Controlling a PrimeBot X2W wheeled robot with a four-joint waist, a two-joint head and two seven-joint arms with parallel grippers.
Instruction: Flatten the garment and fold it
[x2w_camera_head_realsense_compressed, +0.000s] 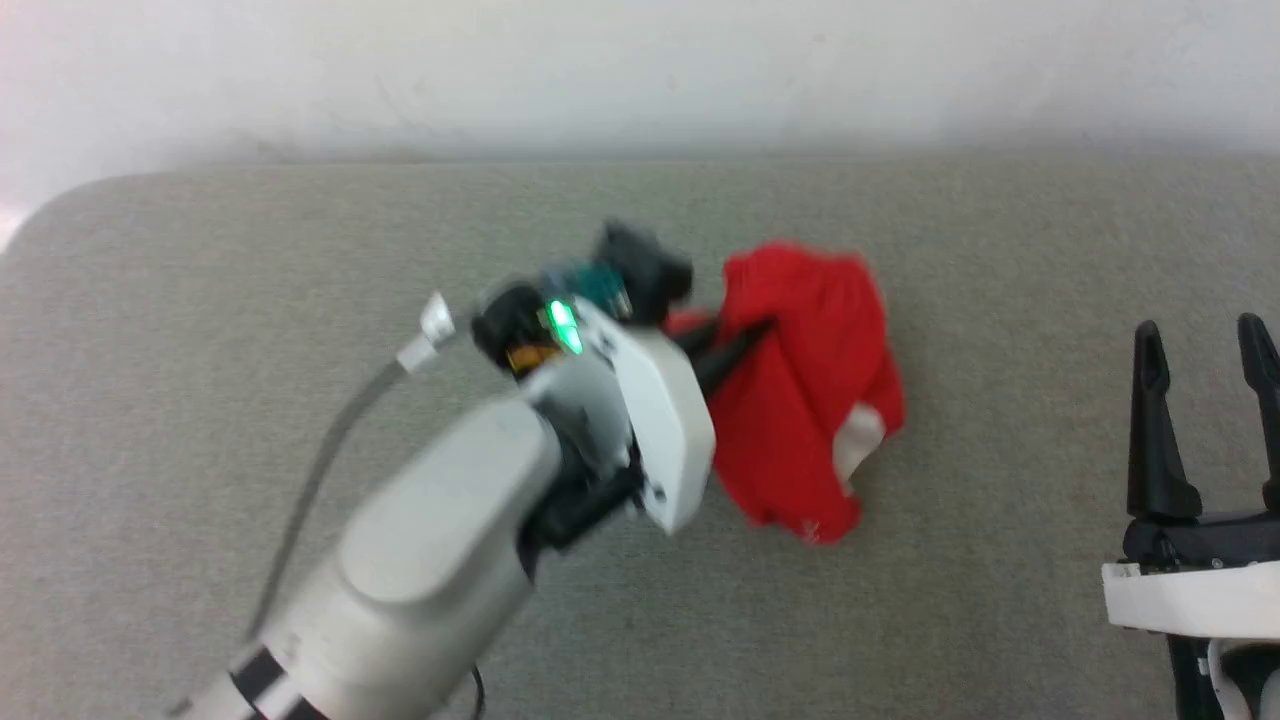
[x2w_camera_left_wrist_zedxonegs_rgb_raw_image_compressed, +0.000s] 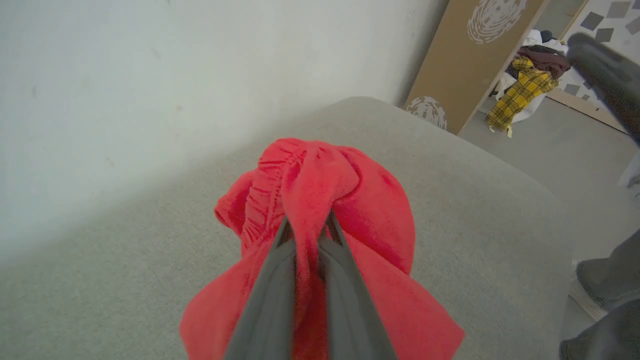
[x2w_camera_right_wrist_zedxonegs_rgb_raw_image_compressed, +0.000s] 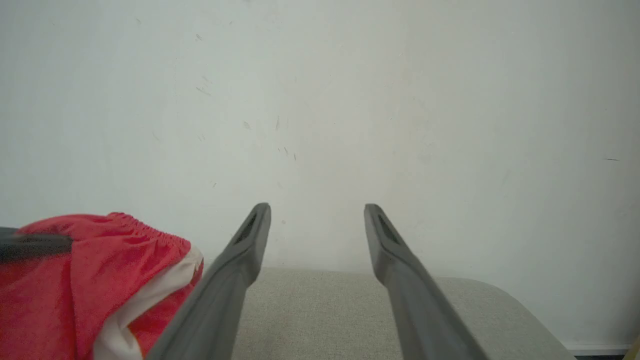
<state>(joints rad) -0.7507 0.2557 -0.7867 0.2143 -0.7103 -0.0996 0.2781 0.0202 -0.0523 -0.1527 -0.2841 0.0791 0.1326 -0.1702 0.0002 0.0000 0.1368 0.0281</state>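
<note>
The red garment (x2w_camera_head_realsense_compressed: 800, 390) hangs in a bunched heap from the left gripper, over the grey soft top (x2w_camera_head_realsense_compressed: 300, 300); in the head view it sits a little toward 3 o'clock from the middle; a white stripe shows on its side at about 4 o'clock of the heap.

The left arm comes up from 7 o'clock and points toward 2 o'clock; the left gripper (x2w_camera_head_realsense_compressed: 758, 332) has its two dark fingers pushed into the heap's 9 o'clock side; they are squeezed nearly together on a fold of the red cloth. In the left wrist view that fold runs right between the fingers (x2w_camera_left_wrist_zedxonegs_rgb_raw_image_compressed: 270, 280), and the wrinkly stretchy band is bunched up at 12 o'clock of the grip; the cloth is lifted, but I cannot tell how much is off the top.

The right gripper (x2w_camera_head_realsense_compressed: 1200, 330) waits at 4 o'clock in the head view, well apart from the heap; its fingers point to 12 o'clock and stand wide apart with nothing between them. In the right wrist view the heap is down at 8 o'clock, just beside one finger.

The pale wall (x2w_camera_head_realsense_compressed: 600, 70) runs along 12 o'clock, behind the grey top.
</note>
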